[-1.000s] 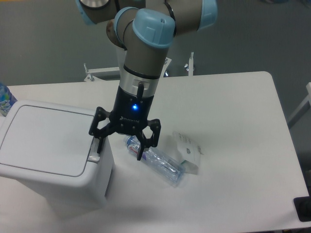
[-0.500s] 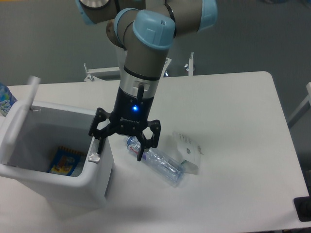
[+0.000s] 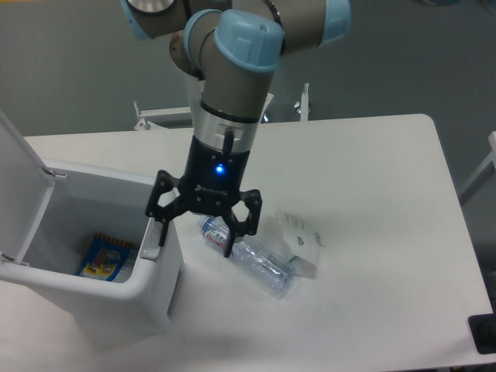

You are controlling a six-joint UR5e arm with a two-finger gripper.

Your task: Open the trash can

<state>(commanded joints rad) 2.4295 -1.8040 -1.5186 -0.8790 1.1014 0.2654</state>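
- Trash can (image 3: 93,291) sits at the table's front-left: boxy white plastic, rounded corners, smooth matte walls.
- Lid (image 3: 19,186) is swung up on the far-left hinge side and stands near upright; a flat white panel with its inner face in view.
- Bin interior is visible; a flat blue-and-yellow packet (image 3: 103,256) lies on the bottom.
- Small grey latch piece (image 3: 149,249) sits on the can's right rim.
- Gripper (image 3: 194,242) hangs tilted over the can's right edge; black skeletal linkage, blue LED lit on the body.
- Jaws are spread wide, holding nothing. Left finger (image 3: 163,232) is at the latch, contact unclear; the other finger tip is over the bottle.
- Arm (image 3: 232,85) has a grey cylindrical shell with glossy light-blue joint caps.
- Clear crushed plastic bottle (image 3: 252,260) lies on its side just right of the can, crinkled, blue-and-red label near the neck.
- Clear plastic package (image 3: 301,244) with a white printed label lies touching the bottle's right end.
- Table (image 3: 372,201) is a smooth white top with rounded corners.
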